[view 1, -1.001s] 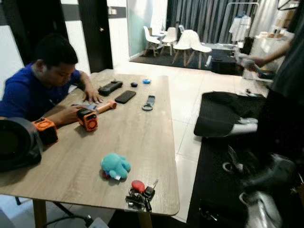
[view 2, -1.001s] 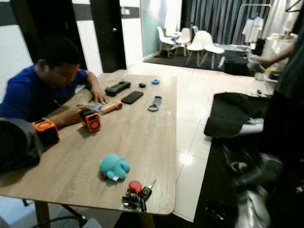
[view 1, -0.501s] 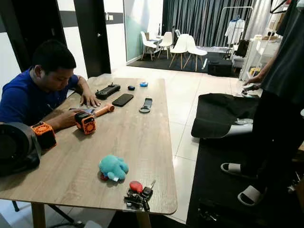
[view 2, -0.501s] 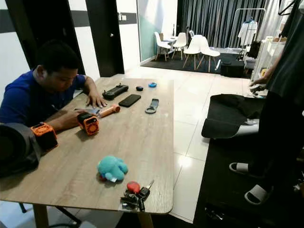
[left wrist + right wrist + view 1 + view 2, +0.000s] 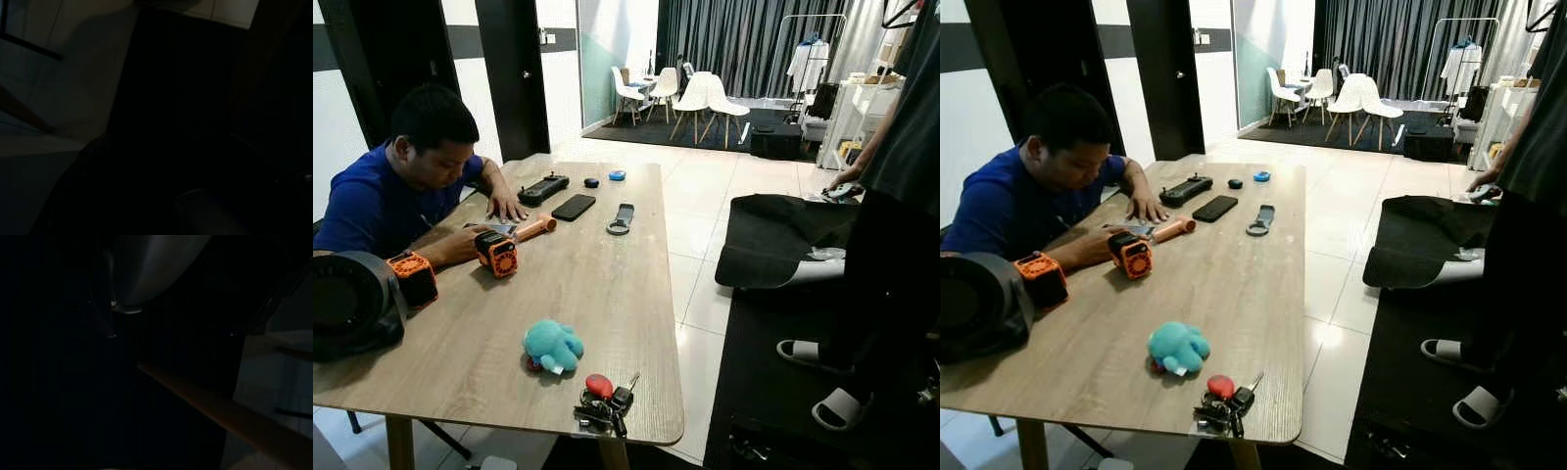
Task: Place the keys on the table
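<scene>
A bunch of keys (image 5: 605, 401) with a red fob and a black car key lies on the wooden table (image 5: 607, 284), close to its near edge and right corner. Nothing is touching the keys. A teal plush toy (image 5: 553, 345) sits just behind them to the left. Both arms hang idle, and their wrist views are very dark. The left wrist view gives a dim patch of pale floor (image 5: 73, 73). In the right wrist view a silver curved part (image 5: 146, 269) and a wooden table leg (image 5: 220, 416) can be made out.
A seated person (image 5: 401, 186) works at the table's left side with an orange device (image 5: 496, 253). A black round object (image 5: 352, 313), phone (image 5: 573, 207) and controller (image 5: 542, 188) lie on the table. Another person (image 5: 891, 196) stands right, on a black mat (image 5: 783, 235).
The blurred silver right arm at the lower right a second ago has dropped out of the eye views. The camera has steadied and shifted slightly. The keys have stayed put.
</scene>
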Motion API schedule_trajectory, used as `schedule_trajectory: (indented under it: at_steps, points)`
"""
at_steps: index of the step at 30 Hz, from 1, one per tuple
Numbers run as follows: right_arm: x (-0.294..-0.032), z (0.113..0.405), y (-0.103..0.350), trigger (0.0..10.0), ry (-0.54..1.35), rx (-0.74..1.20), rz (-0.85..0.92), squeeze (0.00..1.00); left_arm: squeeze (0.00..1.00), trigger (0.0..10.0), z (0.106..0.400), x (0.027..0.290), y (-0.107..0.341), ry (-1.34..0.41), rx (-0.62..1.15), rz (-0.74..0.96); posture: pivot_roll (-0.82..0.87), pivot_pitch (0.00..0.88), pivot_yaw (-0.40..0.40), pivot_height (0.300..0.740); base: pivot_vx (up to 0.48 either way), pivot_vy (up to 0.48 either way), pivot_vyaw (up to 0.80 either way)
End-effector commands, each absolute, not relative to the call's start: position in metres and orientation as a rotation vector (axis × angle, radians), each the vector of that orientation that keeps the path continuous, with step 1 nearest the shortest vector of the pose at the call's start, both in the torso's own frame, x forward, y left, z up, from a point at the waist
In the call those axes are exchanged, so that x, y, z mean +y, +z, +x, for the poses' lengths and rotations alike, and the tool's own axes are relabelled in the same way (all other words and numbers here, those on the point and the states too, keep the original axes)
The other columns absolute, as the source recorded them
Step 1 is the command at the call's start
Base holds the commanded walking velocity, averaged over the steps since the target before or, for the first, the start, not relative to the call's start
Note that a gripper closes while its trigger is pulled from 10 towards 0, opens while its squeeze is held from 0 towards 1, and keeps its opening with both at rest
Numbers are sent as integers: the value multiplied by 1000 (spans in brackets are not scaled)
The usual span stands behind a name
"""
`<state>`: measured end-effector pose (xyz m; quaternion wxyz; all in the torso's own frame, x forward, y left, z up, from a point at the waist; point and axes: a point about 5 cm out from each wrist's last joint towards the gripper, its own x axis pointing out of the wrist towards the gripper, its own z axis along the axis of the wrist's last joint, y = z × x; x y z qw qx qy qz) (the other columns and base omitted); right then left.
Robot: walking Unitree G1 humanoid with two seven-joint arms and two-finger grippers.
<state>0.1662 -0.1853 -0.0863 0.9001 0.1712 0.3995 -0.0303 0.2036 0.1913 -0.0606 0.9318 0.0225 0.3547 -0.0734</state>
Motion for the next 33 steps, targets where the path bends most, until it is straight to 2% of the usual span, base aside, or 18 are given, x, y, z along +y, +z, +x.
schedule_trajectory:
  at_steps: [1, 20, 33]
  points:
    - [-186, 163, -88, 10000, -71, 844, 348, 0, 0, 10000, 199, 191, -63, -140, 735, 32, 43, 0, 16, 740, 0, 0, 0]
    - [-187, 154, -91, 10000, -93, 860, 316, 0, 0, 10000, 196, 195, -64, -166, 741, 64, 40, 0, 21, 740, 0, 0, 0]
    - [-186, 154, -92, 10000, -86, 865, 309, 0, 0, 10000, 194, 194, -65, -173, 744, 65, 44, 0, 18, 740, -288, 0, 0]
